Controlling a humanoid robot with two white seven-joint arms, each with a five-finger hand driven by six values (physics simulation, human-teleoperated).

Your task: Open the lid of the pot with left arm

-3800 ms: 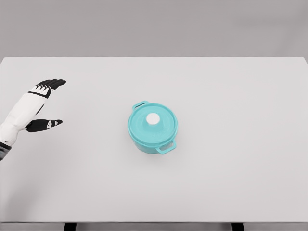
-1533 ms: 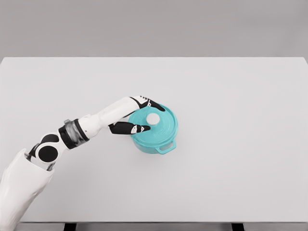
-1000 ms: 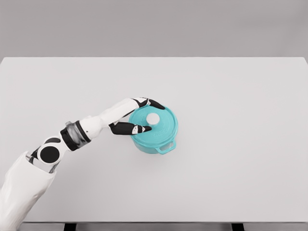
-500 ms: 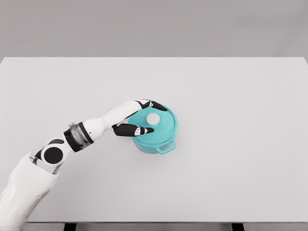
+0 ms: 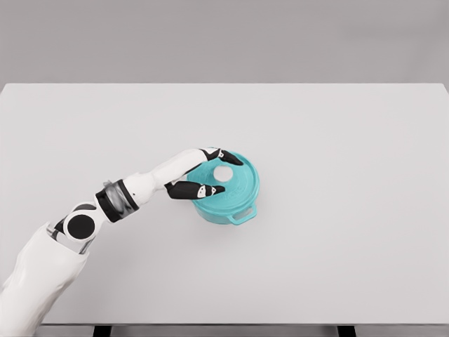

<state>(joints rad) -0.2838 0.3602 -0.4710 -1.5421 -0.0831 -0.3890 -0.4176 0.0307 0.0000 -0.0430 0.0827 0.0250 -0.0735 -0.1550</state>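
We see our left hand reaching in from the lower left and resting at the left side of the teal pot. Its dark fingers curve over the far-left edge of the lid, while the thumb lies along the near-left edge, its tip pointing toward the white knob at the lid's centre. The knob sits between the fingers and the thumb, close to both, but we cannot tell whether either actually touches it. The hand is partly spread, cupped around the lid's left portion rather than clenched, and we cannot say that it has a firm hold of anything.

The lid sits on the pot, covering it fully. One teal side handle sticks out at the pot's lower right; the opposite handle is hidden behind our hand.

Behind the hand, the white forearm runs down and left to a grey wrist cuff and a black-and-white elbow joint, then to the upper arm at the bottom-left corner.

The pot stands at about the middle of the white table, well apart from every edge. A plain grey wall lies beyond the table's far edge.
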